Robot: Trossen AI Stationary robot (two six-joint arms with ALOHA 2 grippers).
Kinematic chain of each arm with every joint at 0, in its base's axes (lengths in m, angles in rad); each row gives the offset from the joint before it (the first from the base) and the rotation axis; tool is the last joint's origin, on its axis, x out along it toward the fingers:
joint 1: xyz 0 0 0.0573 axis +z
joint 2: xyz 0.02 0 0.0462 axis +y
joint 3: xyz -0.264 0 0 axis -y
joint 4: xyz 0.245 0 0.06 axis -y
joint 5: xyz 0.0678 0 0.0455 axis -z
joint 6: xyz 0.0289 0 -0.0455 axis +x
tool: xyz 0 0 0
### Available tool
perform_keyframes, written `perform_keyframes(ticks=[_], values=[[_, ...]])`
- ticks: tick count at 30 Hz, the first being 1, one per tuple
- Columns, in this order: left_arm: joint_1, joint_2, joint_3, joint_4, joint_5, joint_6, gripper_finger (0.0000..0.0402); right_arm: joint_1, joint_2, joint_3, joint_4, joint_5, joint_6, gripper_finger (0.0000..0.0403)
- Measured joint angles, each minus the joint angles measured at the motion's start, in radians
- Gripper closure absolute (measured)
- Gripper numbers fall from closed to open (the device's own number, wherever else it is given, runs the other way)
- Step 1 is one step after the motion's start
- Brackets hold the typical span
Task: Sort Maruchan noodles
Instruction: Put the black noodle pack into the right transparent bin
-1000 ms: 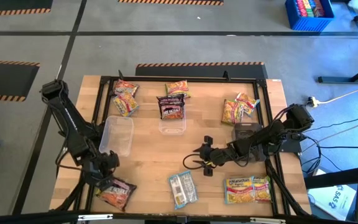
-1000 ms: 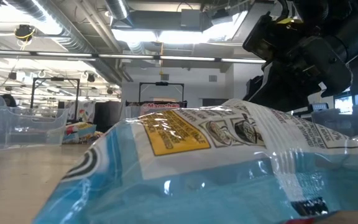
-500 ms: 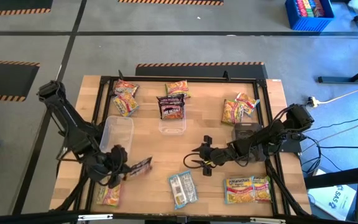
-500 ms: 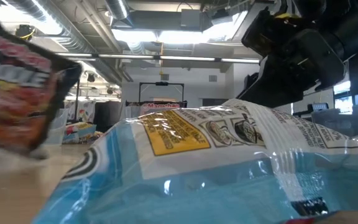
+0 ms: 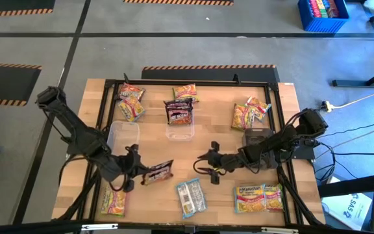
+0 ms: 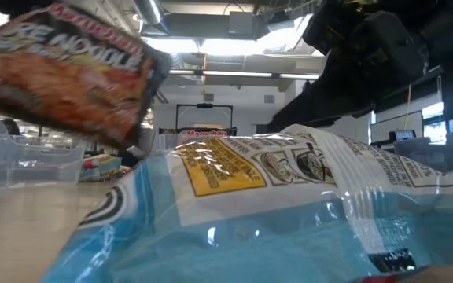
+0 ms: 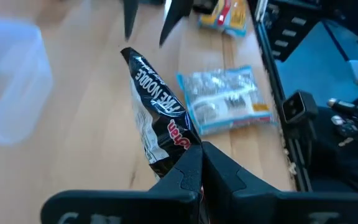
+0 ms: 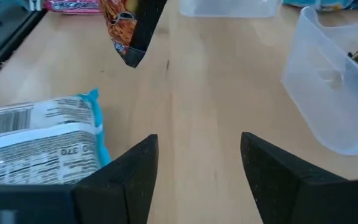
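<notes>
My left gripper [image 5: 139,175] is shut on a dark maroon noodle packet [image 5: 160,171], lifted near the table's middle; the low view shows that packet [image 6: 69,69] in the air. A light blue packet [image 5: 191,197] lies flat just nearer and to the right of it, also seen as the blue packet [image 7: 226,99]. My right gripper [image 5: 204,164] is open and hovers right of the maroon packet, its fingers [image 8: 135,171] apart over bare wood. A yellow-pink packet [image 5: 113,202] lies flat at the near left corner. My left gripper pinches the maroon packet by one short end [image 7: 182,144] between its two shut fingers, coming from the table's left. The packet is lifted clear of the table and sticks out beyond the fingertips toward the right, standing on edge and tilted.
One clear bin [image 5: 122,141] stands left of centre, and a second bin [image 5: 180,130] farther back holds a maroon packet [image 5: 178,112]. Packets lie at the far left [image 5: 130,101], far middle [image 5: 186,92] and far right [image 5: 249,114]. Two more packets [image 5: 258,198] lie near right.
My left gripper has lifted the maroon packet off the near left corner and carried it toward the table's right, up into the low view. The yellow-pink packet that lay under it now shows and has stayed in place.
</notes>
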Motion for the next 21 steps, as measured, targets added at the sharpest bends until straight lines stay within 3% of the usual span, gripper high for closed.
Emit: perform_keyframes(ticks=[4, 10, 16, 21], values=[[0.04, 0.0, 0.0, 0.068, 0.003, 0.114, 0.0401, -0.026, 0.038, 0.0, 0.062, -0.007, -0.002, 0.0159], [0.078, 0.0, 0.0, 0.182, 0.006, 0.272, 0.0401, -0.084, 0.126, 0.0, 0.276, -0.119, -0.071, 0.0125], [0.109, 0.0, 0.0, 0.254, 0.008, 0.378, 0.0401, -0.117, 0.191, 0.004, 0.568, -0.231, -0.128, 0.0124], [0.138, 0.0, 0.0, 0.317, 0.009, 0.454, 0.0401, -0.122, 0.213, 0.055, 0.591, -0.297, -0.13, 0.0126]])
